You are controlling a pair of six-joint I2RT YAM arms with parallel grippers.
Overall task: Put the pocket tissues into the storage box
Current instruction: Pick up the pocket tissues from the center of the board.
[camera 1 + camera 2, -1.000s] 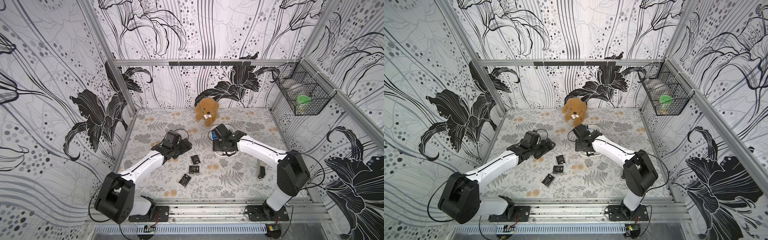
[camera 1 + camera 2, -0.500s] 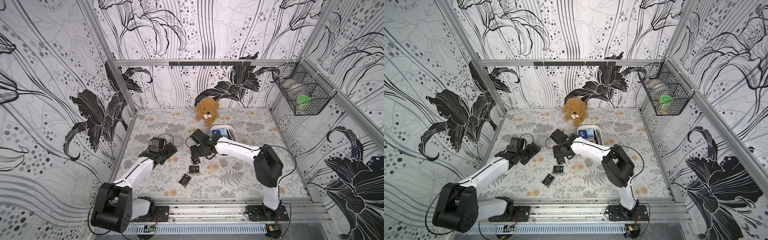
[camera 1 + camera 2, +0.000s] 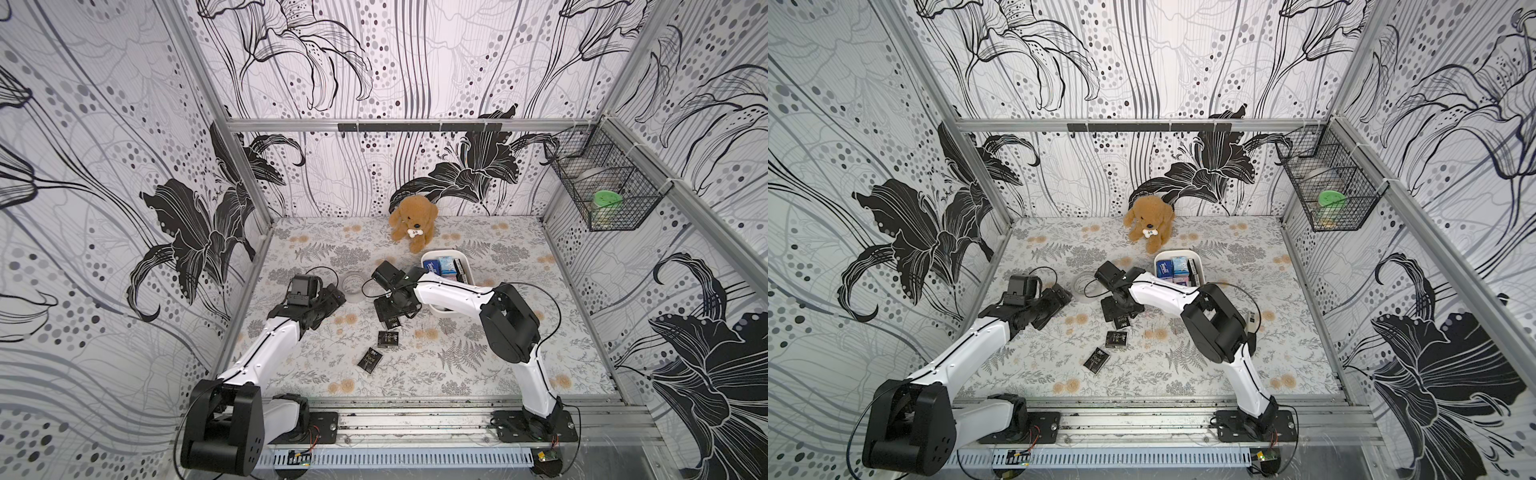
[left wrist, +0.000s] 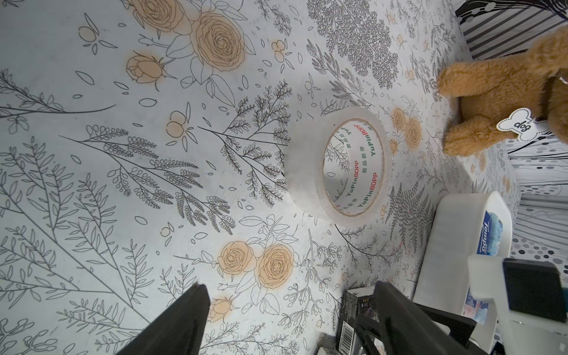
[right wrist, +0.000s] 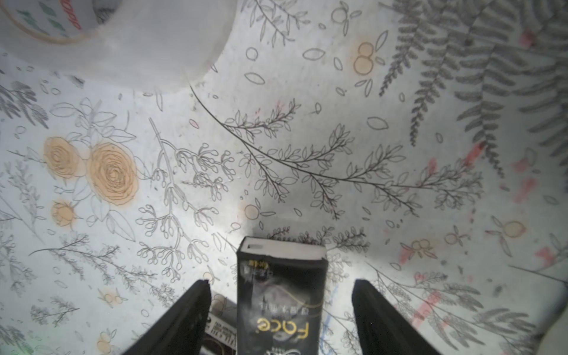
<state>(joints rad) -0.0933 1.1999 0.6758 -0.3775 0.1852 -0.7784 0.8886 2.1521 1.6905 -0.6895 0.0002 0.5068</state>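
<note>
The white storage box (image 3: 466, 266) (image 3: 1200, 266) holds dark blue and light blue pocket tissues (image 3: 446, 266). Three black pocket tissues lie on the mat left of it in both top views: one (image 3: 390, 321) (image 3: 1122, 321) under my right gripper, one (image 3: 388, 338) nearer the front, one (image 3: 370, 358) nearest the front. My right gripper (image 5: 281, 285) (image 3: 390, 309) is open and straddles the black "Face" packet (image 5: 281, 295), with a gap on each side. A second black packet (image 5: 219, 322) lies beside one finger. My left gripper (image 4: 289, 295) (image 3: 332, 296) is open and holds nothing.
A clear tape roll (image 3: 353, 283) (image 4: 307, 172) sits between the two grippers, close to both. A brown plush dog (image 3: 413, 222) sits behind the box. A black wire basket (image 3: 602, 195) hangs on the right wall. In the left wrist view the box is well away, beyond the tape roll.
My right arm swung from above the storage box leftward and down over the black packets, its jaws widening. My left arm drew back a little to the left.
</note>
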